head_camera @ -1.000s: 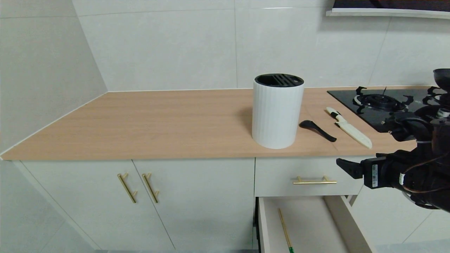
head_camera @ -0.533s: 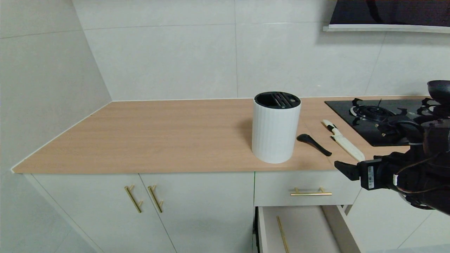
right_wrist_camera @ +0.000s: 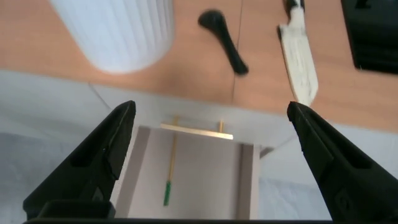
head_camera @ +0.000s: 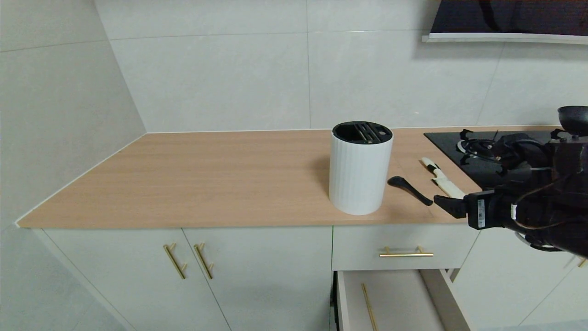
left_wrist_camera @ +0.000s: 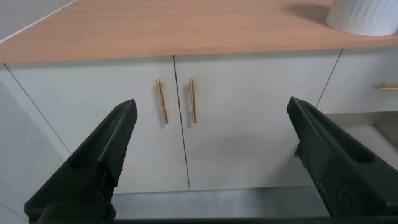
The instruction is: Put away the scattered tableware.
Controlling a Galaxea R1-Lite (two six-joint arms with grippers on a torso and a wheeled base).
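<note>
Cream-coloured, the knife (head_camera: 442, 180) and the black spoon (head_camera: 409, 187) beside it are seen on the counter (head_camera: 229, 174), just beyond the right gripper (head_camera: 446, 205). Its jaws are spread wide with nothing held. Both long axes run away from it, so the right arm is judged nearer.

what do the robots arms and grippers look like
Both are matt black. The right gripper has wedge-shaped jaws tapering to blunt tips, a white barcode sticker on its body, and black cables looping behind. The left gripper has matching black wedge jaws.
</note>
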